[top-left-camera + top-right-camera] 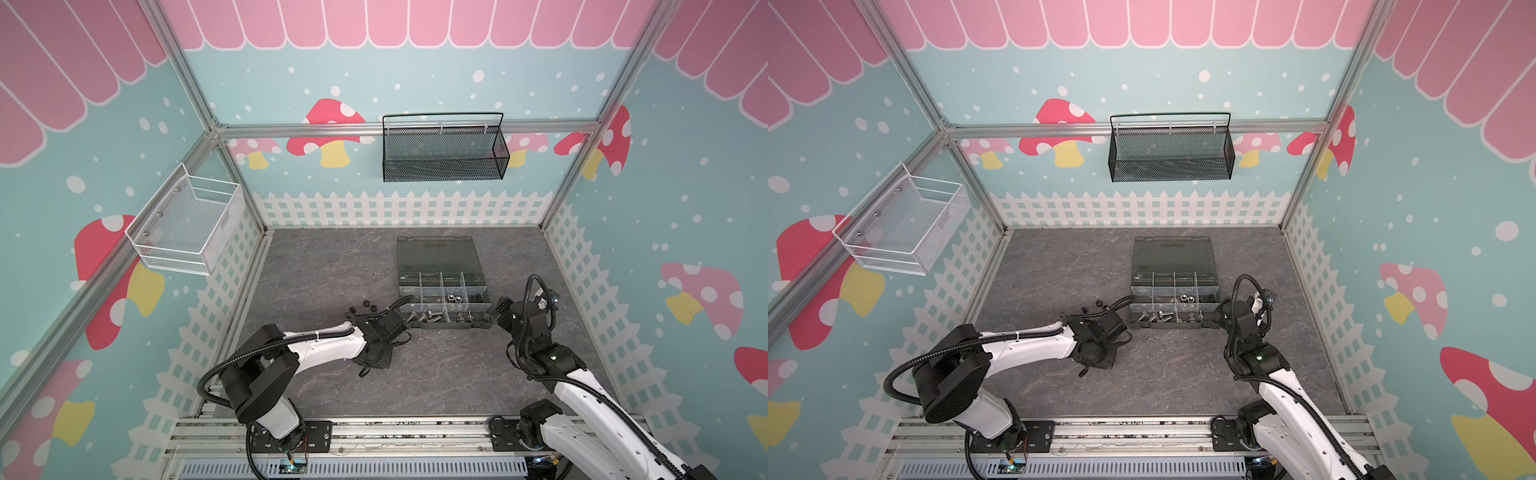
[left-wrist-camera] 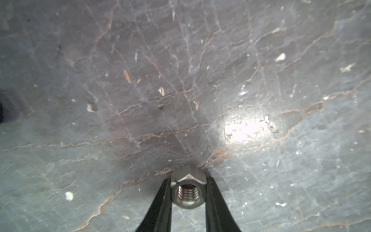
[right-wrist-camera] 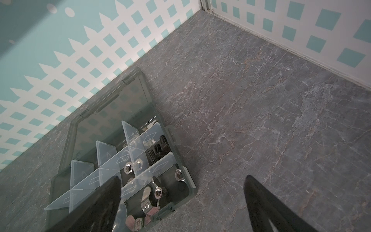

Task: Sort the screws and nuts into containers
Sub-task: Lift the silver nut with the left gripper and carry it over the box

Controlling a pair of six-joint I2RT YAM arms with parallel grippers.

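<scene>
**Operator:** What is the left arm doing?

**Spotter:** Your left gripper (image 2: 188, 179) is low over the table (image 2: 241, 60), just in front of the near left corner of the organizer box (image 1: 436, 257). In the wrist view its fingers (image 2: 164, 196) are pressed against opposite sides of a silver nut (image 2: 188, 191), with the threaded hole facing the camera. The view is too close for me to tell whether the nut rests on the table or sits just clear of it.

**Operator:** And the right?

**Spotter:** Your right gripper (image 3: 182, 178) hangs at the box's near right corner with its fingers spread wide. One finger is over the compartments and the other is over bare table.

**Operator:** Where are the parts?

**Spotter:** The box is open, with its lid lying flat toward the back wall. Silver nuts (image 3: 128, 167) sit in a middle compartment, and black screws (image 3: 155, 150) are in the one beside it. Silver screws (image 1: 424, 318) are in the near left compartment. A few black nuts (image 1: 363, 305) lie loose on the table, left of the box.
</scene>
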